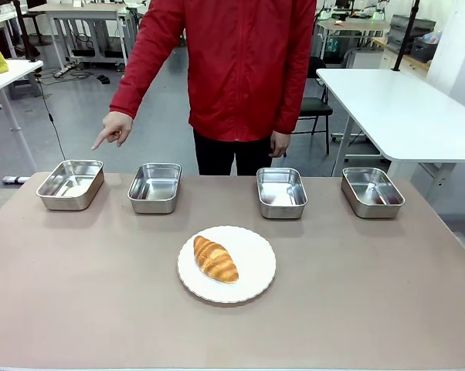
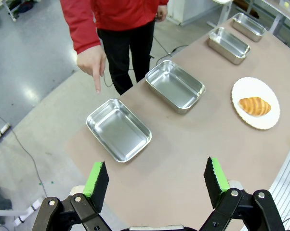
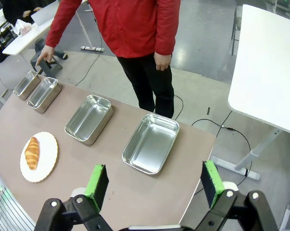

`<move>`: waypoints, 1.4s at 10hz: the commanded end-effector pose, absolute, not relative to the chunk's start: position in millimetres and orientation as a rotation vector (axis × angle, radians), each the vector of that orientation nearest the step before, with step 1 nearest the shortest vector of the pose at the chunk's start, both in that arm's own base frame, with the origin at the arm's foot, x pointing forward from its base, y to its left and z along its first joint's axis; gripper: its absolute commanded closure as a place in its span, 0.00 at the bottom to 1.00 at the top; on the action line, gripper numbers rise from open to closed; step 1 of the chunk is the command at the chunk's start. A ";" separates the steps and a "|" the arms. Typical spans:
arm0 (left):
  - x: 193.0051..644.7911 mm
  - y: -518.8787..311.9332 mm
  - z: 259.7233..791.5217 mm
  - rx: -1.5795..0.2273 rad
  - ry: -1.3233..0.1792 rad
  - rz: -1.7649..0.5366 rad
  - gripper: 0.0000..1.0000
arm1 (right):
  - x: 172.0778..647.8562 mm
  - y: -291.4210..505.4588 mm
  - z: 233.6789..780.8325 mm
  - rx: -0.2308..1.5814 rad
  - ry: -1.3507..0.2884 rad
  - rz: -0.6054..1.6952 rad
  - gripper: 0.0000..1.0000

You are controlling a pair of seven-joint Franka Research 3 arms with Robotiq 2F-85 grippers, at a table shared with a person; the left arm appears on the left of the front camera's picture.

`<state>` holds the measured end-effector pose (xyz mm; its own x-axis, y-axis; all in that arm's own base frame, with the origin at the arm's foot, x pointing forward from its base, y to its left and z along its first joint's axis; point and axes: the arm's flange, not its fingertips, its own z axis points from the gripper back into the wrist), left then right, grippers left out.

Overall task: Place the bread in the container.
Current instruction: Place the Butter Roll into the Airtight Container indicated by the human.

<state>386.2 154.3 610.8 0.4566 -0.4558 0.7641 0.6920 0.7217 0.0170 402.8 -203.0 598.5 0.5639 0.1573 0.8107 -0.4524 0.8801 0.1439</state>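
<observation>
The bread, a golden-brown croissant (image 1: 215, 259) (image 2: 254, 106) (image 3: 32, 152), lies on a round white plate (image 1: 257, 246) in the middle of the table. Four steel pans stand in a row along the far edge. The person's hand (image 1: 113, 128) (image 2: 93, 62) points a finger down at the far-left container (image 1: 70, 184) (image 2: 118, 129) (image 3: 25, 84), which holds nothing. My left gripper (image 2: 156, 175) hovers open high in front of the table's near edge, well short of that pan. My right gripper (image 3: 154, 180) hangs open in front of the same edge, further right, nothing between its green pads.
The three other pans (image 1: 154, 187) (image 1: 281, 192) (image 1: 371, 191) stand apart from one another and hold nothing. The person in a red jacket (image 1: 240, 62) stands at the far side. A white table (image 1: 402, 108) is behind on the right.
</observation>
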 end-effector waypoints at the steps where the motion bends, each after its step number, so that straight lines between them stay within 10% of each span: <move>1: 384.8 153.9 611.9 -0.317 -0.837 -0.724 0.00 | 403.2 -202.0 599.7 0.358 -0.912 0.370 0.00; 14: 388.6 125.8 614.8 -0.360 -0.764 -0.645 0.00 | 403.2 -202.0 599.7 0.358 -0.912 0.370 0.00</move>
<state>389.6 141.7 611.4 0.4947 -0.4290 0.7558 0.6792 0.7334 -0.0282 402.8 -202.9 598.5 0.5640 0.1574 0.8107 -0.4524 0.8801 0.1439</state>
